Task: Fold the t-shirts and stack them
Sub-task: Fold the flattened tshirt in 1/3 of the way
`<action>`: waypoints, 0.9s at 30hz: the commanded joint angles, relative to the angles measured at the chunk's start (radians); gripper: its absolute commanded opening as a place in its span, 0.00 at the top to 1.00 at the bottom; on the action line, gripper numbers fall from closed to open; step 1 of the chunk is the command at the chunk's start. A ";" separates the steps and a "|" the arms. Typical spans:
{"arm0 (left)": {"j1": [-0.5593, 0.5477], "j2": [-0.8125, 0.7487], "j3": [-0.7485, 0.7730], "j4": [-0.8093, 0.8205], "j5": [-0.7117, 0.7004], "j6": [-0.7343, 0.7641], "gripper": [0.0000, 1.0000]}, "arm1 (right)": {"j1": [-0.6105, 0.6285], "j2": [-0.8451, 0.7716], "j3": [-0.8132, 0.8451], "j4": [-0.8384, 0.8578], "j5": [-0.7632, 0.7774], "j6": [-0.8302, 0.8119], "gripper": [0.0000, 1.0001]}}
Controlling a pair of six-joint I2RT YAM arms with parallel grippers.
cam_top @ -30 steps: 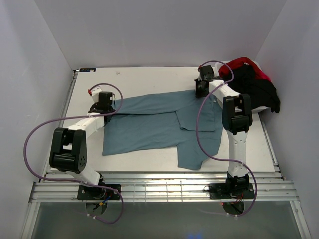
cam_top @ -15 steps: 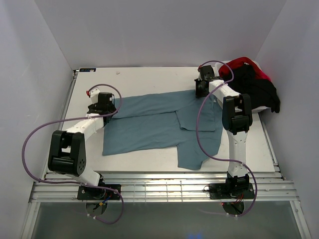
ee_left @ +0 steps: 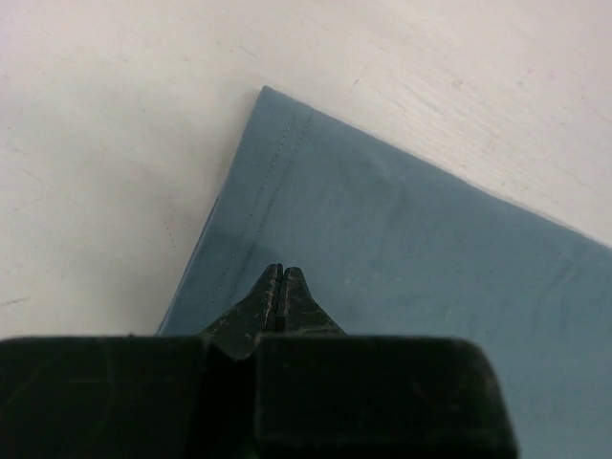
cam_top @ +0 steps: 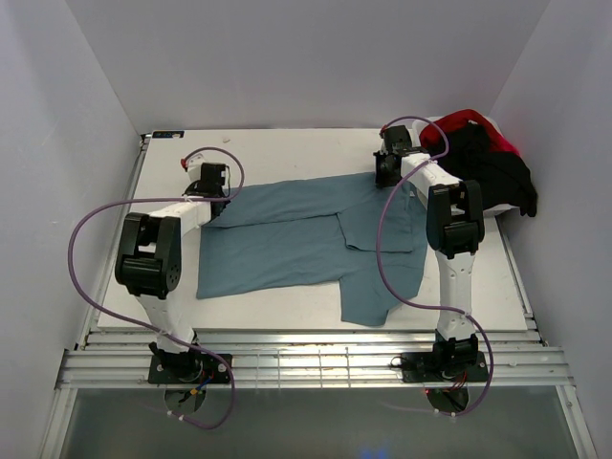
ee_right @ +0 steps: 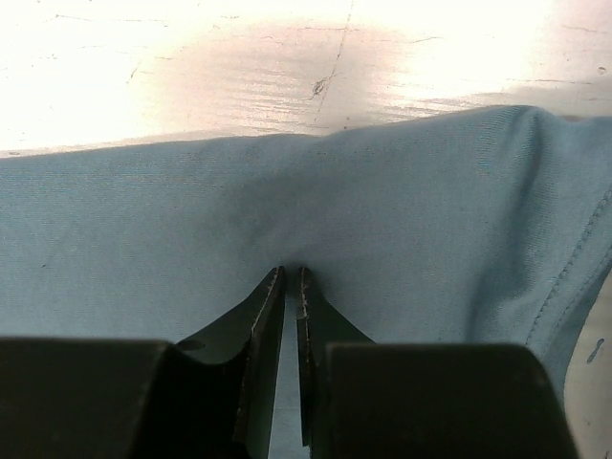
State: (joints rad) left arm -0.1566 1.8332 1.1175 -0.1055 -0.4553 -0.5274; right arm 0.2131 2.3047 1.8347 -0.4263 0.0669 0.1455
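The teal-blue t-shirt (cam_top: 287,239) lies spread on the table, with its right part folded over. My left gripper (cam_top: 218,189) is at the shirt's far left corner. In the left wrist view its jaws (ee_left: 282,273) are shut with the tips over the flat teal fabric (ee_left: 402,239), just in front of the hemmed corner, and no cloth shows between them. My right gripper (cam_top: 384,178) is at the shirt's far right edge. In the right wrist view its jaws (ee_right: 292,273) are pinched on a puckered fold of the teal fabric (ee_right: 287,191).
A black t-shirt (cam_top: 488,167) with a red one (cam_top: 464,120) on it lies heaped at the back right, beside the right arm. The white table (cam_top: 287,153) is bare behind the teal shirt. Grey walls close in on three sides.
My left gripper has moved away from me and a little right, to the shirt's far left corner, and its elbow has swung inward. The right arm and the shirt have not moved.
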 commanded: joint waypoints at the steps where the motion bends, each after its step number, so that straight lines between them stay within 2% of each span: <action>1: -0.004 0.027 0.056 -0.019 0.009 0.004 1.00 | -0.008 0.058 -0.041 -0.063 -0.001 -0.018 0.85; 9: 0.005 0.179 0.174 -0.079 0.000 -0.002 1.00 | -0.006 0.073 -0.017 -0.088 -0.013 -0.014 0.85; 16: 0.057 0.285 0.266 -0.100 0.040 -0.002 1.00 | -0.008 0.093 0.017 -0.103 -0.044 -0.001 0.84; 27: 0.089 0.385 0.383 -0.094 0.081 0.026 1.00 | -0.009 0.171 0.139 -0.114 -0.032 0.009 0.83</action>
State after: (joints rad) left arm -0.0856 2.1662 1.4857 -0.1509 -0.4030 -0.5217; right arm 0.2096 2.3848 1.9709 -0.4736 0.0227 0.1532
